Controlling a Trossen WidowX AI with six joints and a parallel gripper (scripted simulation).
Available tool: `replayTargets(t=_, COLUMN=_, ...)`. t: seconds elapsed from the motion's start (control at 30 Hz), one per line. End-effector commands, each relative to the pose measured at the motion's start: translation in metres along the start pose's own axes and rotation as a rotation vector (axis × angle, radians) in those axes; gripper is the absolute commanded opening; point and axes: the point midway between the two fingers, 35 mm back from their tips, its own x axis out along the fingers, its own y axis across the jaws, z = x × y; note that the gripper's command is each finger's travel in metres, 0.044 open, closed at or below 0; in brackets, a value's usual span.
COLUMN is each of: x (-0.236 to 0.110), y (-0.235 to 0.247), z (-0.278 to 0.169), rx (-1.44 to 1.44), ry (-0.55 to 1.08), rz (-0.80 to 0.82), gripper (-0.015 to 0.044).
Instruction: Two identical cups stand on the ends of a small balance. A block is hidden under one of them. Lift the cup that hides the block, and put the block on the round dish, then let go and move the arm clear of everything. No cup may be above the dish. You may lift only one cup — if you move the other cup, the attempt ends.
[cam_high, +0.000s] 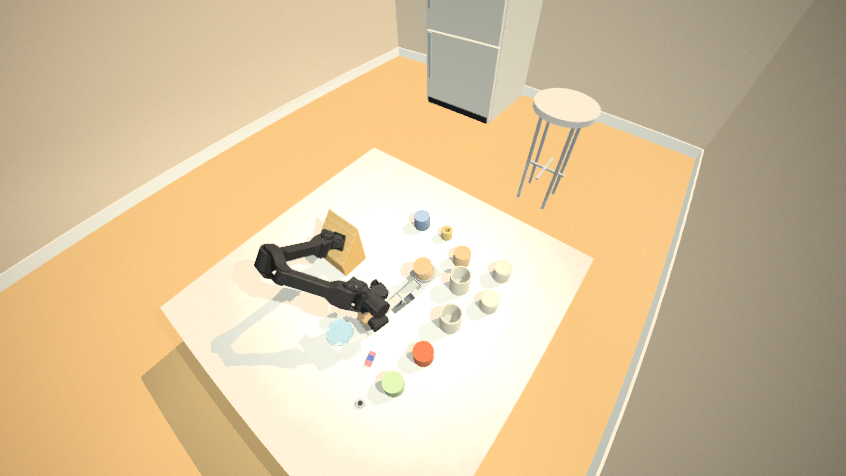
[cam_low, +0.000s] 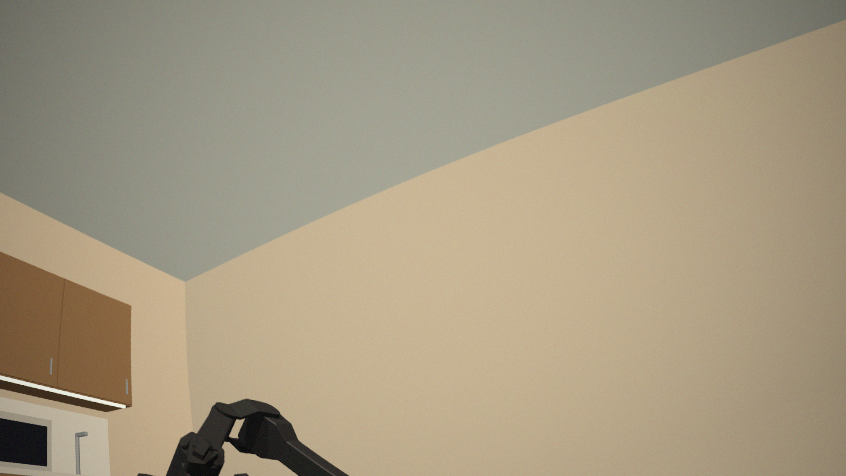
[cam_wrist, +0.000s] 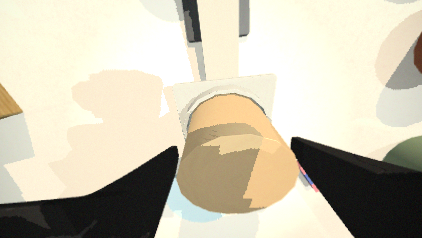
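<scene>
The small balance (cam_high: 404, 303) (cam_wrist: 220, 50) has an orange-tan cup at each end. One cup (cam_wrist: 237, 175) (cam_high: 363, 318) stands upside down on the end nearer the dish, mostly behind the gripper in the top view. The other cup (cam_high: 423, 268) stands on the far end, away from the arm's hand. My gripper (cam_wrist: 233, 146) is open, with its fingers on either side of the near cup and nothing gripped. The pale blue round dish (cam_high: 339, 332) (cam_wrist: 199, 215) lies just beyond that cup and has no cup on it. The block is not visible. I cannot tell which end is lower.
A wooden wedge (cam_high: 348, 247) stands near the arm's base. Beside the balance are two grey open cups (cam_high: 459, 280) (cam_high: 450, 319), a red cylinder (cam_high: 423, 353), a green cylinder (cam_high: 392, 383) and a small pink-and-blue piece (cam_high: 370, 358). A blue cylinder (cam_high: 421, 220) stands farther back.
</scene>
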Motion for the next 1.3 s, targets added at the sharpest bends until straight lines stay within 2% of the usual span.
replayTargets(t=0.0, x=0.006, y=0.002, z=0.0, rx=-0.007, ry=0.004, rz=0.002, gripper=0.044)
replayTargets(t=0.23, x=0.014, y=0.003, z=-0.001, rx=-0.007, ry=0.006, rz=0.001, gripper=0.044)
replayTargets(t=0.33, x=0.014, y=0.003, z=-0.001, rx=-0.007, ry=0.006, rz=0.001, gripper=0.0361)
replayTargets(t=0.6, x=0.014, y=0.003, z=-0.001, rx=-0.007, ry=0.006, rz=0.001, gripper=0.0308)
replayTargets(t=1.0, x=0.004, y=0.0, z=0.001, rx=-0.007, ry=0.001, rz=0.001, gripper=0.0)
replayTargets(t=1.27, x=-0.005, y=-0.001, z=0.002, rx=-0.007, ry=-0.002, rz=0.002, gripper=0.0)
